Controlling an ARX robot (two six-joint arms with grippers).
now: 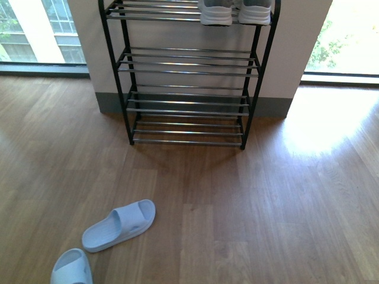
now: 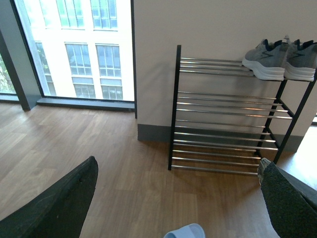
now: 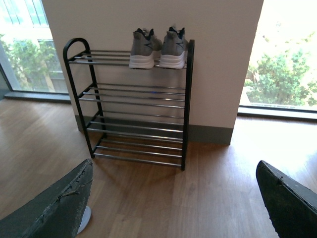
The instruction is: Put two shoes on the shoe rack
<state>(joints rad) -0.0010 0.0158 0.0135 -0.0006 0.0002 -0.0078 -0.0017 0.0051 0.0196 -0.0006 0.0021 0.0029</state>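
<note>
Sneakers (image 1: 235, 13) sitting on shoe rack (image 1: 188, 71) top shelf, far right; sandals (image 1: 120, 225) lying near left on floor (image 1: 266, 207) — left end effector (image 2: 177, 166), right end effector (image 3: 174, 167) gaping wide, empty.

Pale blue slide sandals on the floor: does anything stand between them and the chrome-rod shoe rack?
Nothing visible: only wooden floor lies between the pale blue sandals and the chrome-rod shoe rack; grey knit sneakers occupy its top shelf.
</note>
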